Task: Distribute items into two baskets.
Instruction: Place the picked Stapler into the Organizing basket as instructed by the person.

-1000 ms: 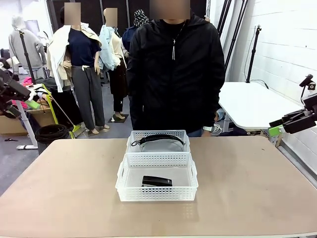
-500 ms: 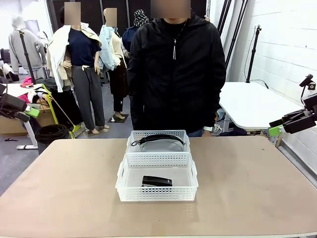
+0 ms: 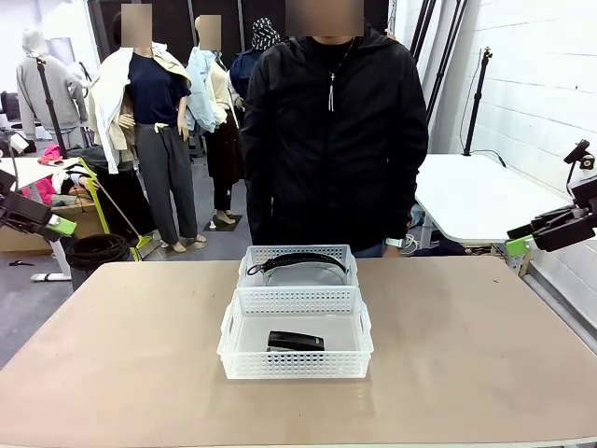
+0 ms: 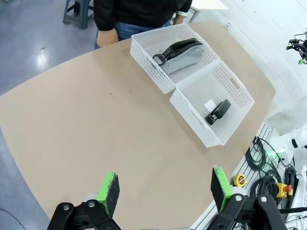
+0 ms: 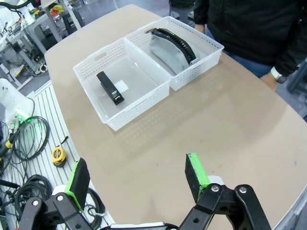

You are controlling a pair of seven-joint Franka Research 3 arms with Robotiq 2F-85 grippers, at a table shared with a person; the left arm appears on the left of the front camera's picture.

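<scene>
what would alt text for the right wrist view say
Two white baskets sit end to end on a tan table, one holding a black block, the other a grey pouch with a black strap; the open right claw hovers nearby.

Two white baskets with lattice walls of small holes sit on the tan table (image 3: 121, 355): the near basket (image 3: 295, 360) holds a black block (image 3: 296, 341) beside a white square patch (image 5: 121, 86); the far basket (image 3: 298, 254) holds a black strap (image 3: 297, 260) over a grey pouch (image 5: 168, 51). The person (image 3: 331, 140) wears a black jacket. Both grippers, left (image 4: 163, 189) and right (image 5: 135, 178), are black with green pads.
</scene>
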